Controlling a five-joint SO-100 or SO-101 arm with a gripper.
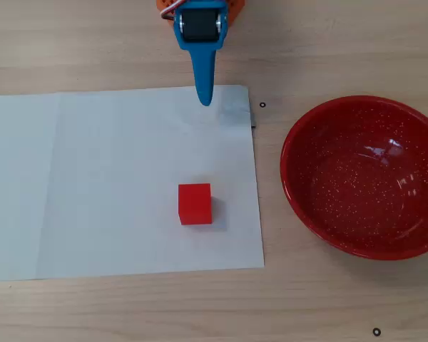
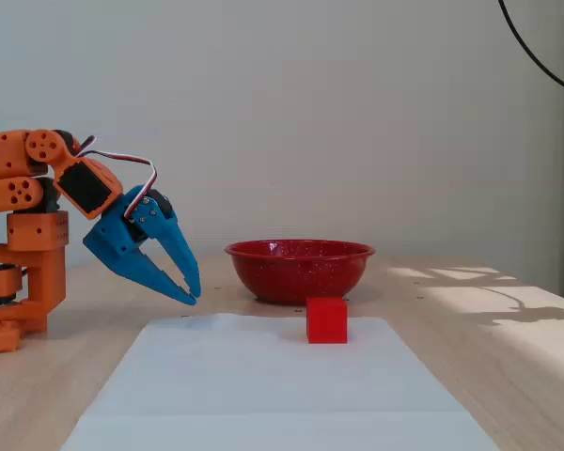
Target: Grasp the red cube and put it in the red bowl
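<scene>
The red cube (image 1: 195, 204) sits on a white paper sheet (image 1: 93, 185), near its right edge in the overhead view; in the fixed view the cube (image 2: 326, 319) stands in front of the bowl. The red bowl (image 1: 364, 177) with white speckles stands empty on the wood table, right of the paper; it also shows in the fixed view (image 2: 299, 270). My blue gripper (image 1: 205, 100) hovers over the paper's far edge, well away from the cube. In the fixed view the gripper (image 2: 192, 296) points down, its fingertips together, holding nothing.
The orange arm base (image 2: 23, 254) stands at the left in the fixed view. The wood table (image 1: 321, 299) surrounds the paper. Small black marks (image 1: 262, 105) dot the table near the bowl.
</scene>
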